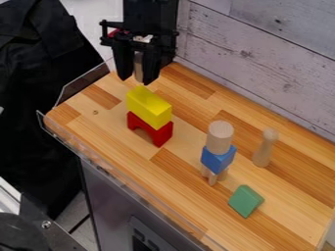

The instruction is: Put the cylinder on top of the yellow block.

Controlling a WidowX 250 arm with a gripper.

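At the upper left, the black gripper hangs over the counter's far left end, shut on a slim upright wooden cylinder. The fingers cover part of the cylinder's sides. Just below and slightly right of them in the view lies the yellow block, lengthwise on top of a red arch block. How high the cylinder hangs above the yellow block's level, I cannot tell.
A thicker wooden cylinder tops a blue block on small wooden legs. Right of it stands a wooden peg; a green block is nearer the front. A plank wall runs behind, a clear rim along the front.
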